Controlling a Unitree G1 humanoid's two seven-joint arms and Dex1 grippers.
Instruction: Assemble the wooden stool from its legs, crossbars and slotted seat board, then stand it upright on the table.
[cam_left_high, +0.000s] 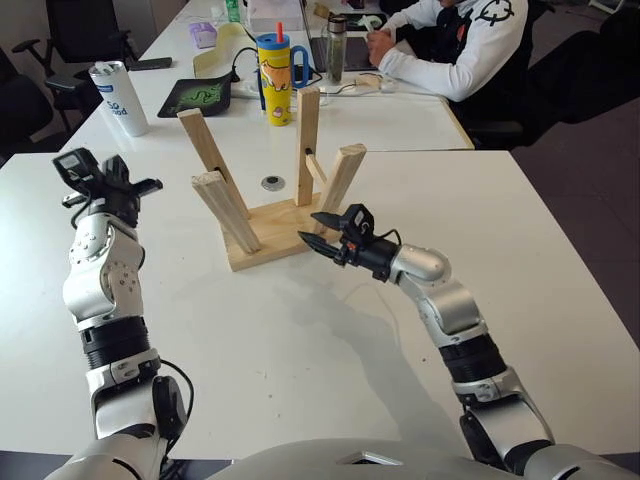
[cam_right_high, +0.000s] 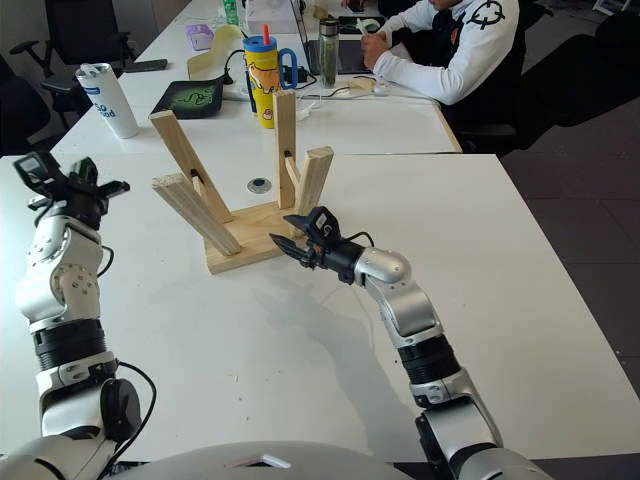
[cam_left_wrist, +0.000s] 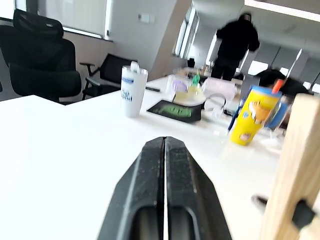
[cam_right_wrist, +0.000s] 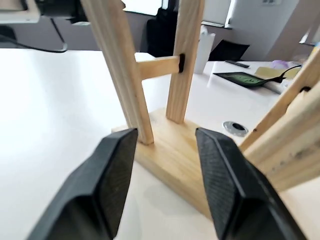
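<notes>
The wooden stool (cam_left_high: 275, 232) lies upside down at the middle of the white table, seat board flat and four legs (cam_left_high: 308, 140) pointing up. A short crossbar (cam_right_wrist: 157, 65) joins two of the legs. My right gripper (cam_left_high: 312, 228) hovers at the seat board's near right corner, open, its fingers (cam_right_wrist: 107, 185) spread toward the board's edge (cam_right_wrist: 180, 155) with nothing between them. My left gripper (cam_left_high: 148, 184) is raised over the table's left part, well clear of the stool. Its fingers (cam_left_wrist: 145, 200) are pressed together and hold nothing.
A cable grommet (cam_left_high: 271, 183) sits in the table behind the stool. On the far table stand a yellow cup (cam_left_high: 275, 78), a white tumbler (cam_left_high: 118, 98) and a dark mat (cam_left_high: 205, 95); a person sits there. Bare tabletop (cam_left_high: 300, 340) stretches in front of the stool.
</notes>
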